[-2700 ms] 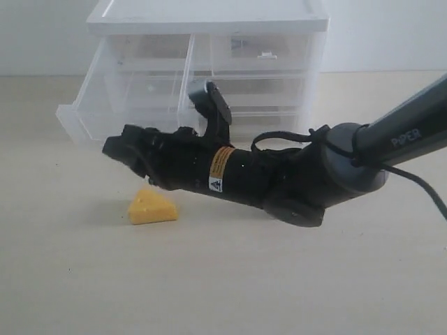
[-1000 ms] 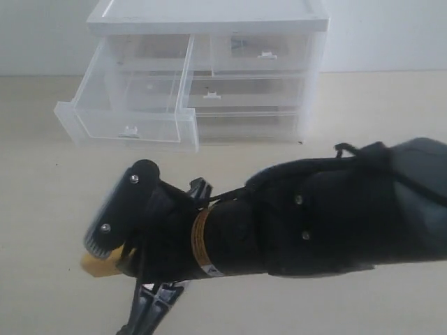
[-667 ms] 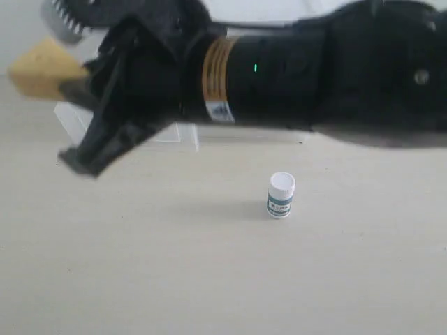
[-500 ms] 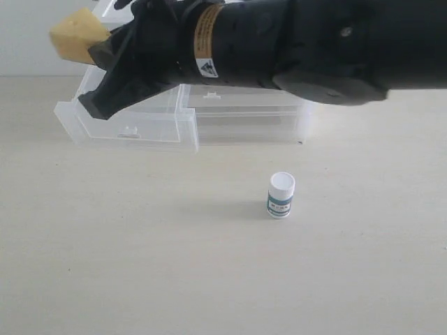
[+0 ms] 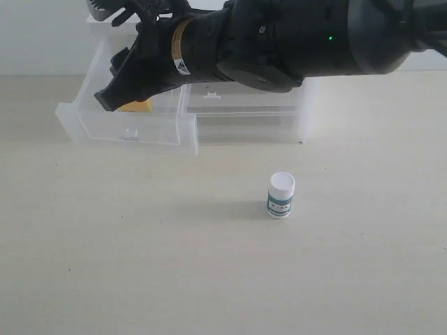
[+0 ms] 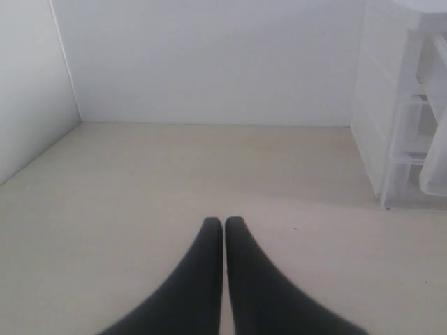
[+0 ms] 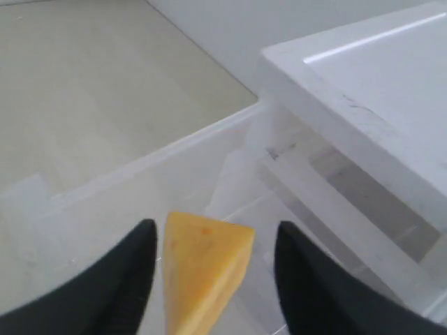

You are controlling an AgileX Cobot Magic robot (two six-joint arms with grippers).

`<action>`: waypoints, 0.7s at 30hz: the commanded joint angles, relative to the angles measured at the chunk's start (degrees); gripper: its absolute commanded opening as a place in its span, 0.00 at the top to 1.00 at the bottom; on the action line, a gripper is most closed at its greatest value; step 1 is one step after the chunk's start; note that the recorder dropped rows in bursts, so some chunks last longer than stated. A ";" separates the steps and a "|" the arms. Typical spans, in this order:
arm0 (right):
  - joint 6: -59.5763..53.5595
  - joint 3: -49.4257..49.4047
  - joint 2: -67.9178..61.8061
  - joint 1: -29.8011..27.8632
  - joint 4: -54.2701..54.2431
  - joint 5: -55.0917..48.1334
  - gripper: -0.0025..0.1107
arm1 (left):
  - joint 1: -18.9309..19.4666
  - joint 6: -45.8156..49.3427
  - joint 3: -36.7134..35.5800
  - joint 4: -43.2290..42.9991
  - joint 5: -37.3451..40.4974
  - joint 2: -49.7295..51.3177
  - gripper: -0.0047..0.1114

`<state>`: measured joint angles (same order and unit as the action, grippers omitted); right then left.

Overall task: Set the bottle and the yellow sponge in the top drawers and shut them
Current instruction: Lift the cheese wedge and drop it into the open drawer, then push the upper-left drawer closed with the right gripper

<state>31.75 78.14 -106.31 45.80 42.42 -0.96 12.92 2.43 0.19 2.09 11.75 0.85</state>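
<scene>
The yellow sponge (image 5: 136, 106) lies inside the pulled-out top left drawer (image 5: 105, 130) of the white cabinet (image 5: 309, 105). My right gripper (image 5: 105, 56) hangs over that drawer, open. In the right wrist view the sponge (image 7: 202, 269) sits between the spread fingers (image 7: 133, 272) with a gap on each side. The bottle (image 5: 281, 195) stands upright on the table in front of the cabinet, apart from both grippers. The top right drawer is hidden behind my right arm. My left gripper (image 6: 223, 222) is shut on nothing, high over bare table.
The wide lower drawers (image 5: 244, 122) look pushed in. In the left wrist view the cabinet's side (image 6: 398, 105) stands off to one side, with a white wall (image 6: 209, 56) behind. The pulled-out drawer juts toward the table's front left.
My right gripper lifted the sponge from the table, carried it up over the open top left drawer and let it go. The bottle came into view once the arm rose.
</scene>
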 commanded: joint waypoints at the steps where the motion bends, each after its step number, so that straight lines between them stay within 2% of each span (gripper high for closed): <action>1: 0.02 0.44 1.30 1.15 -1.68 -4.41 0.37 | -0.14 -0.52 -0.19 0.40 -0.21 0.22 0.93; 3: -1.82 0.44 2.51 3.18 -1.68 -7.80 0.41 | -0.14 -0.52 -0.19 0.40 -0.21 0.22 0.93; 4: -6.82 0.44 3.82 6.67 -1.68 -11.98 0.55 | -0.14 -0.52 -0.19 0.40 -0.21 0.22 0.93; 5: -11.50 0.44 4.42 10.72 -1.68 -15.84 0.77 | -0.14 -0.52 -0.19 0.40 -0.21 0.22 0.93; 6: -13.25 0.44 4.42 12.22 -1.68 -17.36 0.90 | -0.14 -0.52 -0.19 0.40 -0.21 0.22 0.93; 7: -13.89 0.44 4.17 14.53 -1.68 -19.40 0.97 | -0.14 -0.52 -0.19 0.40 -0.21 0.22 0.93; 11: -14.35 0.29 0.14 16.81 -0.90 -21.46 0.97 | -0.14 -0.52 -0.19 0.40 -0.21 0.22 0.93; 18: -5.64 0.29 -1.70 13.97 11.57 -21.81 0.97 | -0.14 -0.52 -0.19 0.40 -0.21 0.22 0.93; 21: -2.29 0.62 -1.70 12.33 15.43 -25.00 0.97 | -0.14 -0.52 -0.19 0.40 -0.21 0.22 0.93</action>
<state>27.39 78.24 -108.36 59.18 55.38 -23.83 12.92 2.43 0.19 2.09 11.75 0.85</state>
